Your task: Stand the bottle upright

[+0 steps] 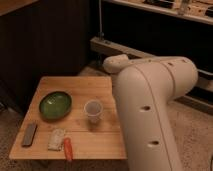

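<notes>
A small packet lies flat near the front left of the small wooden table, pale with a greenish label. A translucent white cup stands upright to its right, nearer the middle. A small red-orange tube lies just right of the packet at the front edge. My white arm fills the right half of the view and covers the table's right edge. The gripper is not in view.
A green bowl sits at the table's left. A dark flat bar lies at the front left corner. A dark wall stands behind the table and low shelving runs at the back right. The floor is speckled.
</notes>
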`<state>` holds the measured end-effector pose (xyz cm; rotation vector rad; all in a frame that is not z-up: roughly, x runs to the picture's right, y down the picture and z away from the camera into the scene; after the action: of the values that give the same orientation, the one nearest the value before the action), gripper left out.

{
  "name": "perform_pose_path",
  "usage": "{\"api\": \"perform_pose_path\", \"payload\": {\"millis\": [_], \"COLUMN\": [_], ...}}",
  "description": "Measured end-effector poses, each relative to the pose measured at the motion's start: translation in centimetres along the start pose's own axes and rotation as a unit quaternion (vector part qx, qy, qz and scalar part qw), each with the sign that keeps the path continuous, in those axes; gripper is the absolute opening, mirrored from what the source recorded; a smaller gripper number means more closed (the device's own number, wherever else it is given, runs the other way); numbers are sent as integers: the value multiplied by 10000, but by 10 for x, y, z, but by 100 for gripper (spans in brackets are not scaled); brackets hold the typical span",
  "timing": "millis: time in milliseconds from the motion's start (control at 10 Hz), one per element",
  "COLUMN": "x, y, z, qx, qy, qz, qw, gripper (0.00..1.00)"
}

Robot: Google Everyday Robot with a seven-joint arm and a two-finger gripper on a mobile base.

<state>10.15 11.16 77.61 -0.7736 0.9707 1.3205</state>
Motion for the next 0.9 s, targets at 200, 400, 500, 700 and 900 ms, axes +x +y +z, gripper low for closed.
{"api": "perform_pose_path", "payload": {"millis": [200, 400, 500, 700, 900], "x": [10, 14, 14, 13, 13], "y": [1, 6, 6, 6, 6], "z": [-13, -18, -18, -20, -22], "qx": [-257, -570, -644, -974, -1244], "qy": [-498, -678, -697, -777, -896], "qz": [-191, -584, -658, -924, -1162], "qw": [9982, 9944, 9933, 9879, 9813], "gripper": [0, 0, 0, 0, 0]}}
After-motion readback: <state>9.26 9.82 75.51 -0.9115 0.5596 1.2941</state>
